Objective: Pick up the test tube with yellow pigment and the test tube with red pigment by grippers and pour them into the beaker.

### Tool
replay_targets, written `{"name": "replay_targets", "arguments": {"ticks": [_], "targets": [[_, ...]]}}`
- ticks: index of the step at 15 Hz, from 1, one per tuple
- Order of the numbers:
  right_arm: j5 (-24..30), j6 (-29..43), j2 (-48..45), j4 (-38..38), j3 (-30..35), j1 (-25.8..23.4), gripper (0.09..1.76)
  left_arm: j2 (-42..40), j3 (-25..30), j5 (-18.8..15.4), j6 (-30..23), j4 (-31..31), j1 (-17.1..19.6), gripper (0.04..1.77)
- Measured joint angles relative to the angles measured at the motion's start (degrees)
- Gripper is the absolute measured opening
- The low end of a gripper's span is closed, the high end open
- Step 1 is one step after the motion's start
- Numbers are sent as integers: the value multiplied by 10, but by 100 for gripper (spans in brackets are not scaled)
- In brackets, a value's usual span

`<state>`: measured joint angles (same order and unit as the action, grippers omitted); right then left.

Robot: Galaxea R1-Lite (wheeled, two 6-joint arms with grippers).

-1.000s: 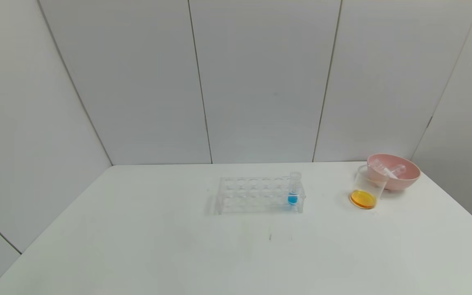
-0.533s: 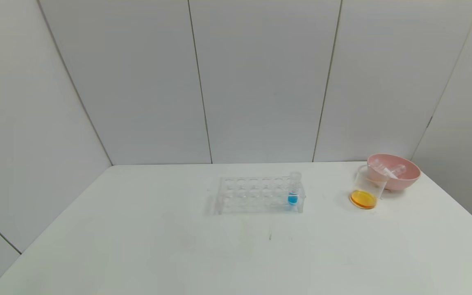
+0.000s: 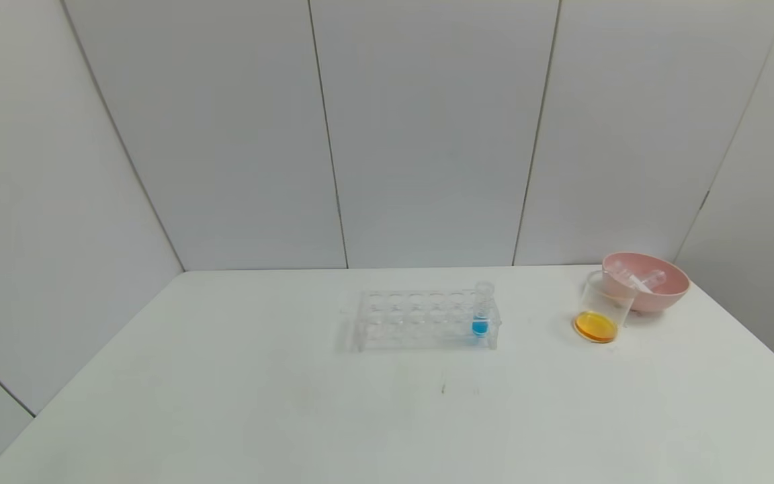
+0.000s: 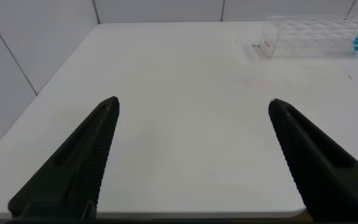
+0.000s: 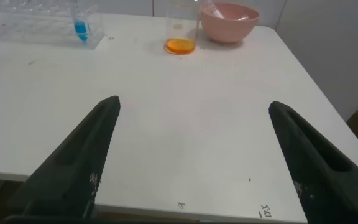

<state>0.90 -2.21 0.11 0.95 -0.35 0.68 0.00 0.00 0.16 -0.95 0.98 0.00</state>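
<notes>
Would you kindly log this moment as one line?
beaker: orange liquid inside | pink bowl: two empty tubes | rack: blue tube | left gripper, right gripper: open, empty

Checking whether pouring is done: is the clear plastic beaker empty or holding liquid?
Holding liquid: the clear plastic beaker has an orange layer at its bottom, also seen in the right wrist view.

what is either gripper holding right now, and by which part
Nothing. The left gripper and right gripper both hang open over bare table.
</notes>
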Motion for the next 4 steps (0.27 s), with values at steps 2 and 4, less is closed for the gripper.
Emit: {"name": "replay_targets", "arguments": {"ticks": [2,4], "targets": [[1,7,0,-10,1,0,171,0,0,0,0,0,0,172],[2,7,0,-9,2,0,171,0,0,0,0,0,0,172]]}}
